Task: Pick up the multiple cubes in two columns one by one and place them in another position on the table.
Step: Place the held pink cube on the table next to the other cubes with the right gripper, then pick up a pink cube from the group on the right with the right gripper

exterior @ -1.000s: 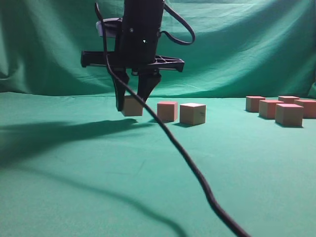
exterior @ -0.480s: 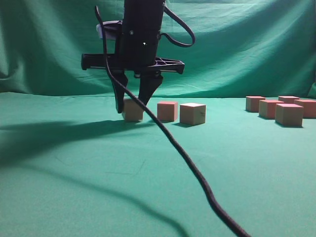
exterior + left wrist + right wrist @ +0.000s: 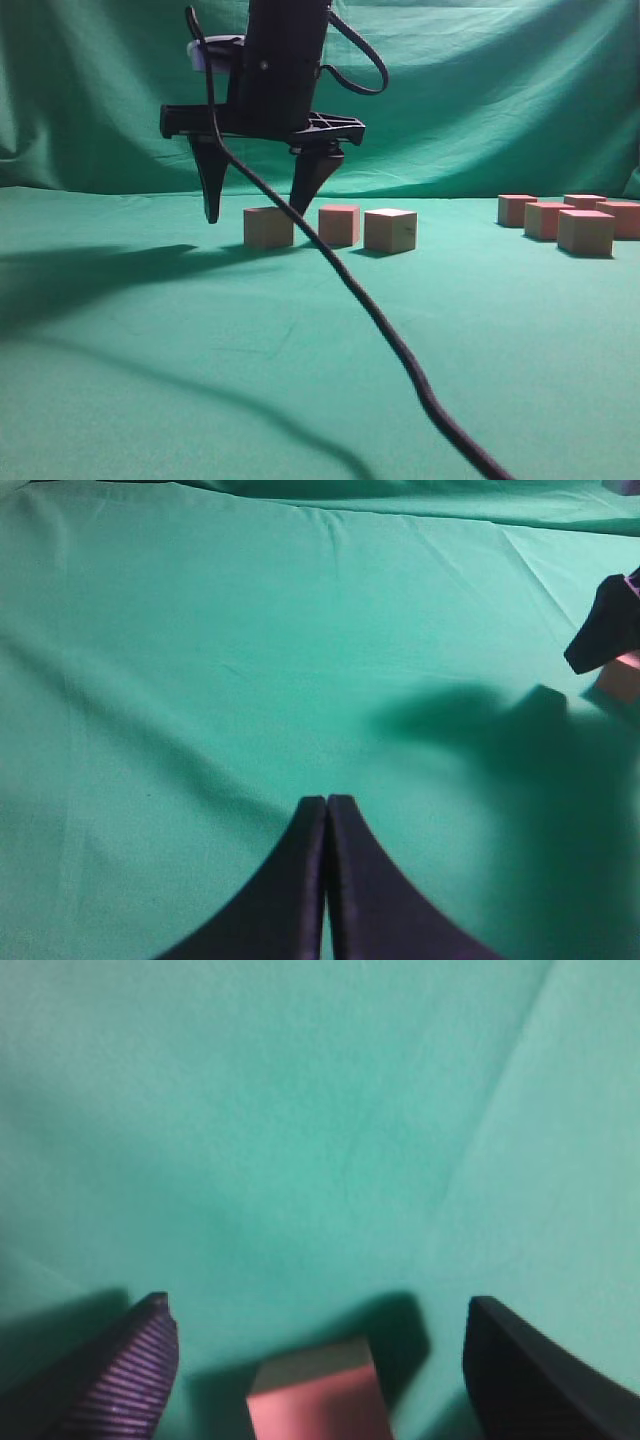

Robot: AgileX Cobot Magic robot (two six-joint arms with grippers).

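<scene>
Three pink-topped, tan-sided cubes stand in a row on the teal table [image 3: 200, 380]: the left one [image 3: 268, 227], a middle one [image 3: 339, 224] and a right one [image 3: 390, 230]. My right gripper [image 3: 257, 213] hangs open just over the left cube, one fingertip to each side and clear of it. The right wrist view has that cube [image 3: 318, 1400] standing free between the spread fingers of the right gripper [image 3: 320, 1305]. Several more cubes [image 3: 585, 232] are grouped at the far right. My left gripper [image 3: 326, 800] is shut and empty above bare cloth.
A black cable [image 3: 380, 320] runs from the right arm down across the table towards the front right. A draped green backdrop [image 3: 500, 100] closes off the rear. The left wrist view catches one finger of the right gripper [image 3: 605, 630] at its right edge.
The right gripper's jaws have spread wide and let go of the left cube, which now stands on the table. The gripper has also lifted slightly.
</scene>
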